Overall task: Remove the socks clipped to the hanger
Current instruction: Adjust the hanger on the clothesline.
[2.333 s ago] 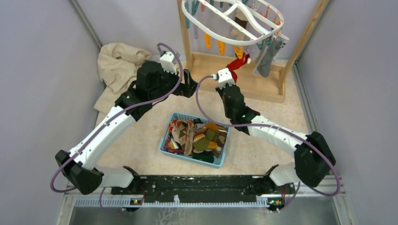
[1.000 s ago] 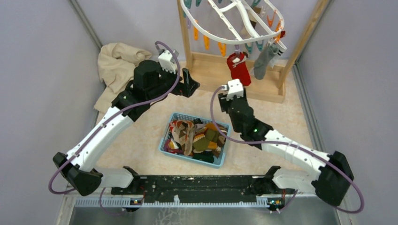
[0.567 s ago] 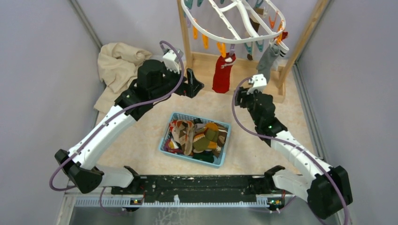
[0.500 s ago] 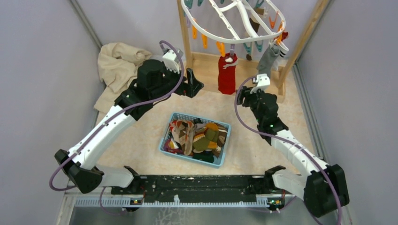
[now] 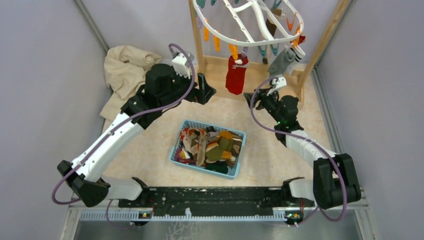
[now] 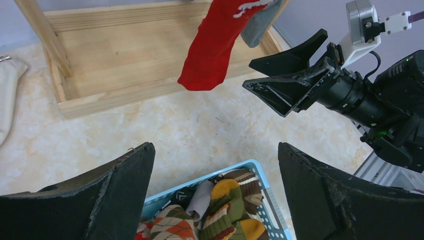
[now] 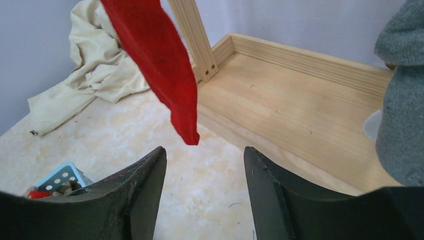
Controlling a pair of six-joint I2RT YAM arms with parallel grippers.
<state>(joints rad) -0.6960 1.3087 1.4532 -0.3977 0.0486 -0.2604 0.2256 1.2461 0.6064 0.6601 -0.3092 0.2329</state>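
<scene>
Hanger (image 5: 218, 36): white ring hung high in the wooden rack (image 5: 199, 50), clips around its rim.
Red sock (image 5: 235, 77): clipped at the near rim, dangling free.
Grey sock (image 5: 281, 62): clipped just right of the red one.
Left gripper (image 6: 215, 150): fingers wide apart, empty, above the blue basket (image 5: 176, 146).
Right gripper (image 7: 203, 150): fingers apart, empty, below and between the two hanging socks.
Loose socks (image 5: 210, 147): heaped in the basket.

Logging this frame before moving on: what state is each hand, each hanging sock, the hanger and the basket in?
Left hand: open, empty.
Right hand: open, empty.
Red sock: clipped, hanging.
Grey sock: clipped, hanging.
Hanger: some clips free.
Basket: full of socks.
</scene>
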